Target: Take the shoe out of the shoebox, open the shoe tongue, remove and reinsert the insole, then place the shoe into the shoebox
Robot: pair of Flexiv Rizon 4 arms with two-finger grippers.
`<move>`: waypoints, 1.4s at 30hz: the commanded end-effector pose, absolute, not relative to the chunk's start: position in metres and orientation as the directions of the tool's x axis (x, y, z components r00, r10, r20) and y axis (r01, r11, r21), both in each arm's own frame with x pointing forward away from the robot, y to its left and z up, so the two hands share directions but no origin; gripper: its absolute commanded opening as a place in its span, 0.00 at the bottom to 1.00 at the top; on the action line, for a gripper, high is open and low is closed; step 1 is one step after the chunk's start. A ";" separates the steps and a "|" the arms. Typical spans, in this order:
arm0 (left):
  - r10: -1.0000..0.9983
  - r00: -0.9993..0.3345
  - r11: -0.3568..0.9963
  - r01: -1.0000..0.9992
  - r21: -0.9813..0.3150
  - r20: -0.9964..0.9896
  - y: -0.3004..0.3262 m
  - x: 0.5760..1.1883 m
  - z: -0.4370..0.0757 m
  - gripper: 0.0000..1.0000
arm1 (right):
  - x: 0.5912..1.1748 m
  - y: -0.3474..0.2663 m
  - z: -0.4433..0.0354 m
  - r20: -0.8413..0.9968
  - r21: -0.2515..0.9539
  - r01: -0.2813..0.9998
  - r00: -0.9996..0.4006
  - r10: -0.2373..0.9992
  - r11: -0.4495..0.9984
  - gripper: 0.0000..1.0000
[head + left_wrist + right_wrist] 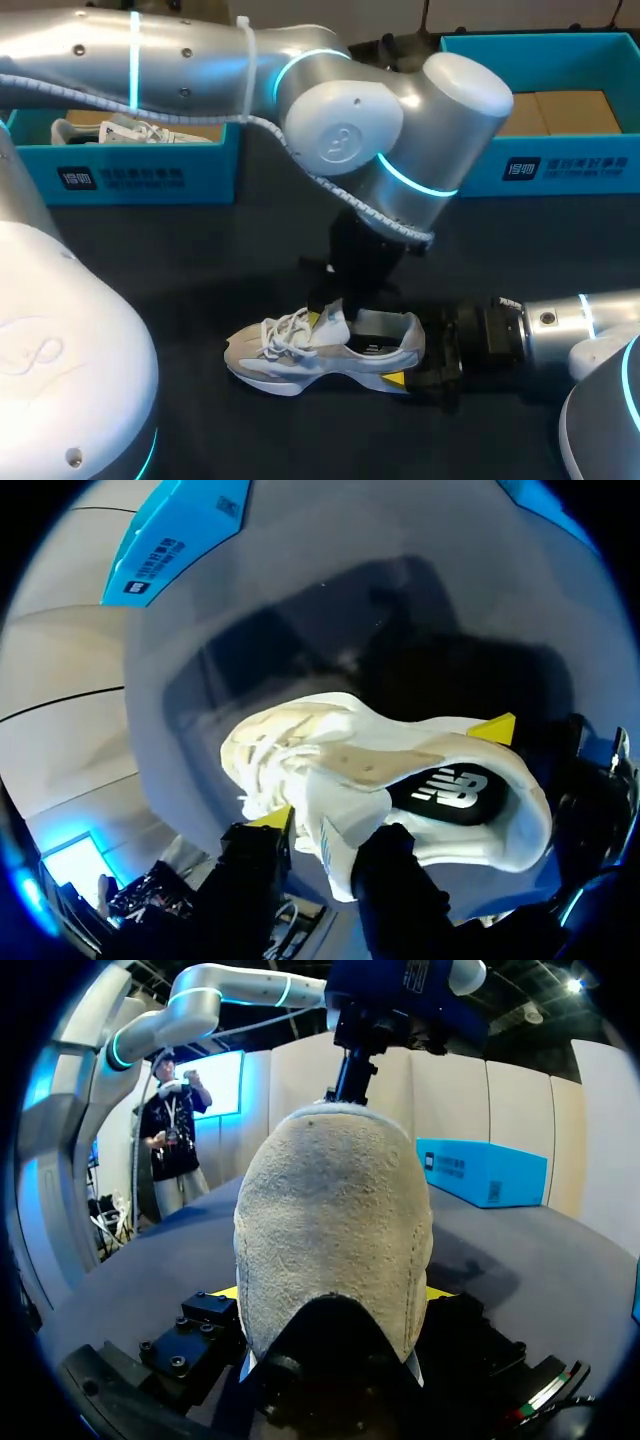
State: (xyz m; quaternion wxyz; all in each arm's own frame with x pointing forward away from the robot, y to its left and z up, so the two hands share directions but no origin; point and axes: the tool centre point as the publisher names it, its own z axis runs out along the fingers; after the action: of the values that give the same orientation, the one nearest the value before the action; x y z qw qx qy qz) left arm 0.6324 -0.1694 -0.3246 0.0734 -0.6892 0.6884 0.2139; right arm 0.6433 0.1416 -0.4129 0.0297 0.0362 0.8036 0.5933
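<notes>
Shoe [300, 352] sits near-centre on table [200, 262] w/ right gripper [425, 365] clamped on heel [335, 1230] & left gripper [333, 312] pinching tongue [335, 845]; too hard a pull could yank tongue free or twist shoe out of the 2 grips.

Shoe [300, 352] with cream-and-pale-grey upper, beige heel and white laces, its insole [450, 792] black with a white mark, on a black table [200, 262]; shoeboxes [590, 172] turquoise outside, cardboard-brown inside; arms [400, 110] silver, ringed with glowing cyan bands.
</notes>
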 end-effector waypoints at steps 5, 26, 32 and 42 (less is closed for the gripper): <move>-0.969 -0.008 -0.041 -0.980 0.194 -0.246 -0.139 0.637 -0.311 0.03 | 0.644 0.143 -0.411 -0.003 0.954 0.025 -0.996 0.091 0.300 0.00; -0.966 0.065 -0.012 -0.979 0.206 0.251 -0.065 0.651 -0.346 0.00 | 0.644 0.143 -0.411 -0.003 0.954 0.025 -0.996 0.091 0.300 0.00; -0.956 0.054 0.006 -0.979 0.206 0.288 -0.060 0.649 -0.357 0.00 | 0.644 0.143 -0.411 -0.003 0.954 0.025 -0.996 0.091 0.300 0.00; -0.958 0.046 0.010 -0.981 0.193 0.283 -0.040 0.641 -0.360 0.61 | 0.644 0.143 -0.411 -0.003 0.954 0.025 -0.996 0.091 0.300 0.00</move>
State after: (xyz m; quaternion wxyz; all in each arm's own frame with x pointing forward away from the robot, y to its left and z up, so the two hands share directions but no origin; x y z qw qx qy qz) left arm 0.6467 -0.0497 -0.3633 -0.0926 -0.7006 0.7053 0.0563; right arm 0.6436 0.1419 -0.4124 0.0295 0.0363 0.8038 0.5931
